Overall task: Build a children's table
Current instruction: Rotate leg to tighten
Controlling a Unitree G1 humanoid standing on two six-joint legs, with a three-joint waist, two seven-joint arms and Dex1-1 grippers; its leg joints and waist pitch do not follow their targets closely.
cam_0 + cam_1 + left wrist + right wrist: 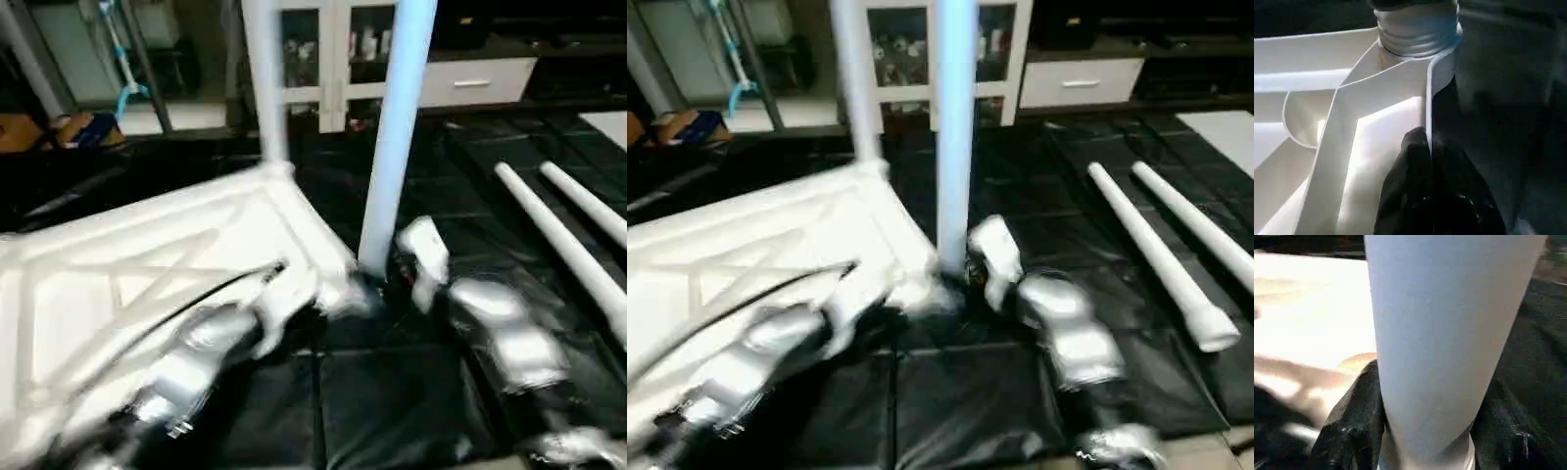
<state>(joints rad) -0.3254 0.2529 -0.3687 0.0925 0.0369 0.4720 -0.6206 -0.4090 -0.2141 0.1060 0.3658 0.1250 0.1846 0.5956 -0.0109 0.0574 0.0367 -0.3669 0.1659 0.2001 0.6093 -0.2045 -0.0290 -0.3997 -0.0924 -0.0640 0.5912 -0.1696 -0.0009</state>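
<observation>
We are noting the white table top point(147, 284) lying underside up on the black floor mat point(392, 392), X-ribs showing, with one leg point(265, 78) standing in the far corner socket and a second leg point(397, 127) upright at the near corner, its threaded foot meeting the socket. Two spare legs point(1161, 259) are lying on the mat well apart to the right. The main risk we are seeing: the near leg is looking slightly tilted, and if the right gripper point(1425, 431) is turning it while off-axis, the thread could be crossing and jamming, or the leg could be popping out and toppling toward the spares. A second risk: the top is light plastic on a slick mat, so twisting force could be spinning or sliding the whole top unless the left side is bracing it. The blur over both silver forearms suggests quick motion, which is raising the chance of slipping. On the fingers: the right pair point(1349, 431) are spread around the base of the near leg, one pad on each side, pinching it low by the thread. The left gripper point(1432, 186) has its fingers point(1410, 181) pressed together, seemingly pinching the thin upright edge wall of the top beside the socket.
</observation>
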